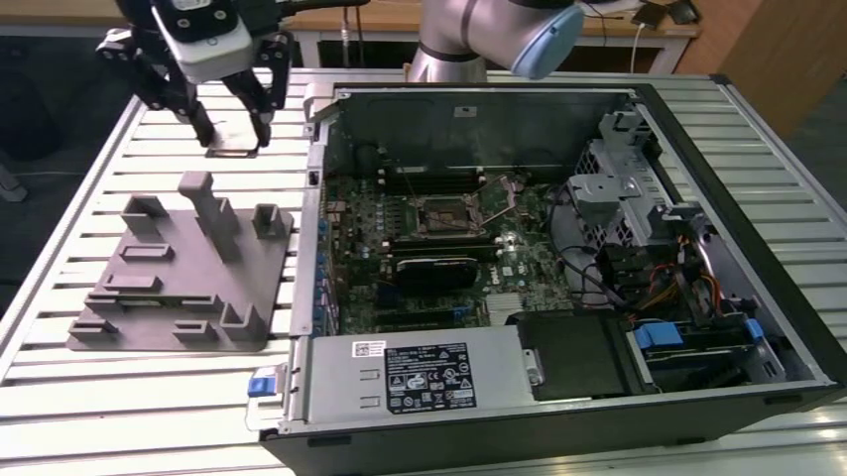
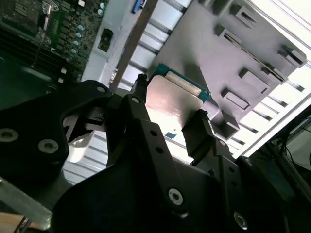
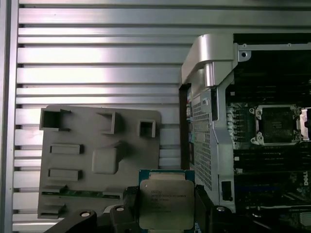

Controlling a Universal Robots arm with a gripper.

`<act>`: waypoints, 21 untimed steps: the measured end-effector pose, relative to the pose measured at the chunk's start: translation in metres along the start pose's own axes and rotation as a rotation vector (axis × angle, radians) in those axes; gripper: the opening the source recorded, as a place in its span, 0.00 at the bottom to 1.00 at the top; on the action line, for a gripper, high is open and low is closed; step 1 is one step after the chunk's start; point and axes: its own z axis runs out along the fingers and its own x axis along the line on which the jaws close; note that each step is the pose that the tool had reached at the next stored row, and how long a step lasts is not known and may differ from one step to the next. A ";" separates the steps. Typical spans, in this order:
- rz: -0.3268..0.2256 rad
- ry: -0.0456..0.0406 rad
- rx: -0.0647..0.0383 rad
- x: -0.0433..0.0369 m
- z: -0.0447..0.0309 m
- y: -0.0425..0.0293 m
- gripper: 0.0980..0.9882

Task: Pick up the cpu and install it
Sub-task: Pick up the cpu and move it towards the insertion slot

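One cpu [image 3: 166, 204], metal plate upward, sits clamped by its edges between the fingers [image 2: 199, 131] of the gripper [image 1: 234, 144], held above the slatted table [image 1: 198, 397] beside the grey fixture [image 1: 185, 288] and open case [image 1: 477, 91]. Keep your carry level and unhurried. Its underside is hidden; pins of the socket [image 3: 276, 125] are hard to make out.

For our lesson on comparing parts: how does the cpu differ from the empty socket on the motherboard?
The cpu is gripped in the gripper over the table; the socket sits inside the open case. The cpu shows a silvery plate with a green rim; the socket is dark within a metal frame. Both are roughly square.
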 end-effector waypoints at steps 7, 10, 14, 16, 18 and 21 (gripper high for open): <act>0.000 0.0013 0.000 -0.0309 0.0007 0.0007 0.50; 0.000 0.0020 0.000 -0.0447 0.0010 0.0010 0.50; 0.000 0.0035 0.000 -0.0627 0.0014 0.0014 0.50; 0.000 0.0044 0.000 -0.0717 0.0016 0.0016 0.50; 0.000 0.0054 0.000 -0.0808 0.0018 0.0018 0.50; 0.000 0.0071 0.000 -0.0947 0.0022 0.0021 0.50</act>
